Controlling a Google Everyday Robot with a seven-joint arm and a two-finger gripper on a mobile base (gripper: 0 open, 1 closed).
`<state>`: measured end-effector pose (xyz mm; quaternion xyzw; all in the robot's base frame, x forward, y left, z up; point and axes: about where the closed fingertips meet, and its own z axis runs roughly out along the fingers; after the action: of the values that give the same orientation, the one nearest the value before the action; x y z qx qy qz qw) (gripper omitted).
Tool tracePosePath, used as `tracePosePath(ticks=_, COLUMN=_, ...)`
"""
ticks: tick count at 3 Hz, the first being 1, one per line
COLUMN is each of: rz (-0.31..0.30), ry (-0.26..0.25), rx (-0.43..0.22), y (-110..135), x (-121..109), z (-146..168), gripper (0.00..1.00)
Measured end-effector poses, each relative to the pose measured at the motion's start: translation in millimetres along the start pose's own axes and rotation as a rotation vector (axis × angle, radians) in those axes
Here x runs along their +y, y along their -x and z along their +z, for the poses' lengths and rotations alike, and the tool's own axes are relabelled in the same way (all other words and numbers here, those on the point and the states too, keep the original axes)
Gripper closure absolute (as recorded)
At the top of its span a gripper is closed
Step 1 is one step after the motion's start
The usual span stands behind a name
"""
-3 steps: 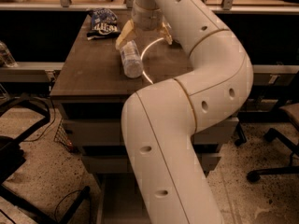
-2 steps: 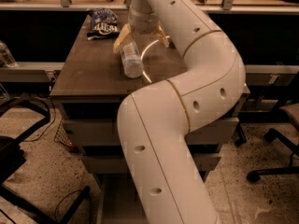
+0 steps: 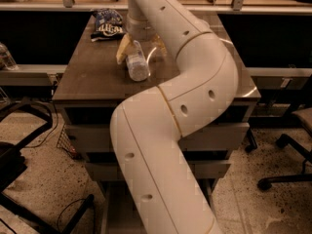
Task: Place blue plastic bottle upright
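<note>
The blue plastic bottle [image 3: 137,64] looks clear and ribbed. It lies on its side near the middle of the brown table [image 3: 87,84], with its base towards the front edge. Its cap end is hidden under my wrist. My gripper [image 3: 140,50] reaches down from above at the bottle's far end. Its yellowish fingers [image 3: 122,49] straddle the bottle, one on each side. The left one is close against the bottle and the right one stands a little apart from it. The gripper is open. The bottle rests on the table.
A blue crinkled snack bag [image 3: 107,23] lies at the table's back left. My white arm [image 3: 195,82] covers the table's right half. A black chair base [image 3: 19,150] stands on the floor at left, and another chair [image 3: 292,130] at right. A clear bottle [image 3: 6,56] stands on the left ledge.
My arm has shifted slightly to the left. The gripper stays over the bottle's far end. The bottle has not moved.
</note>
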<state>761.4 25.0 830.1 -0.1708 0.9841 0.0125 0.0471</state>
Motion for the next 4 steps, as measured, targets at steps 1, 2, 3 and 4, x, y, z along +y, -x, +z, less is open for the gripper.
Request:
tracePosePath(ticks=1, rz=-0.044, ry=-0.027, rx=0.018, y=1.9, x=4.3, z=6.6, gripper=0.4)
tracePosePath(ticks=2, rz=-0.057, ry=-0.037, rx=0.022, y=2.4, x=4.7, z=7.6, gripper=0.51)
tracePosePath(ticks=3, rz=-0.056, ry=-0.038, rx=0.022, y=1.9, x=4.4, z=6.4, gripper=0.52)
tracePosePath(ticks=4, rz=-0.055, ry=-0.038, rx=0.022, y=1.6, x=4.2, z=5.5, gripper=0.53)
